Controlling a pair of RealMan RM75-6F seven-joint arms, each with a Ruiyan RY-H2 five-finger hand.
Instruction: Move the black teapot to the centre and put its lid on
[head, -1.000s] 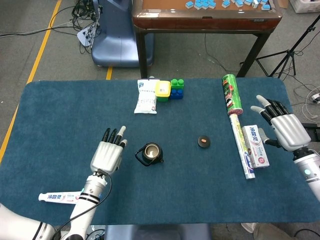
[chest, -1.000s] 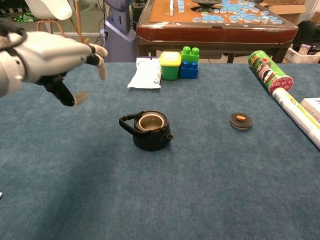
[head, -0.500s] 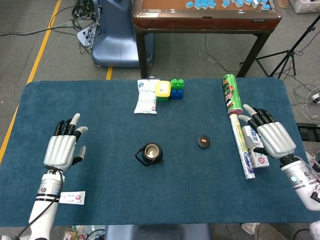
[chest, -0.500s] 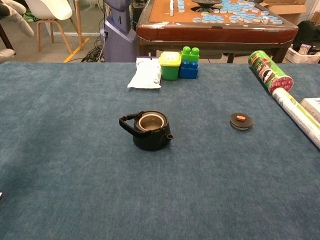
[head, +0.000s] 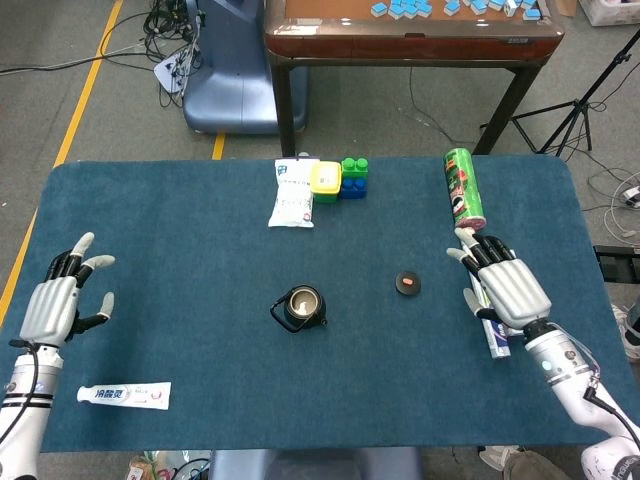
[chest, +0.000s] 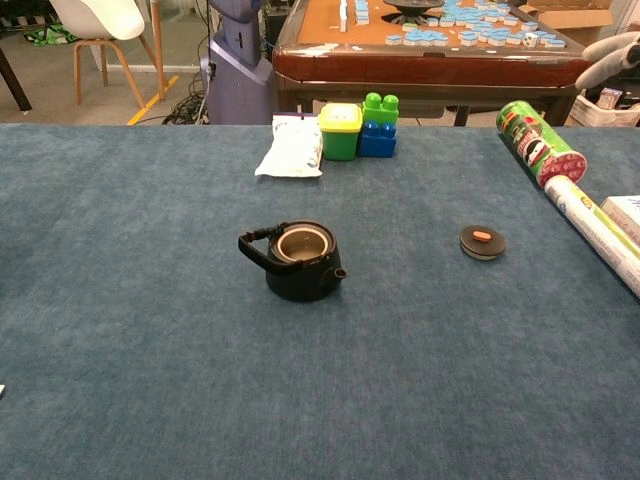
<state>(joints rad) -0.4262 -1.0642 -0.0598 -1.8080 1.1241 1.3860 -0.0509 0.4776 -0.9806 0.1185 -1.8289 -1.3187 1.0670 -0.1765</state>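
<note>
Your left hand (head: 58, 303) has pulled back from beside the teapot to the left edge of the tabletop (head: 180, 240); it now sits empty with fingers spread, high above the tabletop, beyond and to the left of the toothpaste tube (head: 124, 394) lying near the front left corner. It has left the chest view entirely. Your right hand (head: 504, 286) has moved inward from the right edge; it is open, palm down, over the foil roll (chest: 598, 234) and toothpaste box (chest: 626, 213), covering most of both in the head view. The black teapot (head: 300, 308) stands upright and uncovered near the middle of the tabletop, unmoved, handle toward the left. Its lid (head: 407, 283) lies flat to the right of it, well apart, unmoved, between the teapot and your right hand.
</note>
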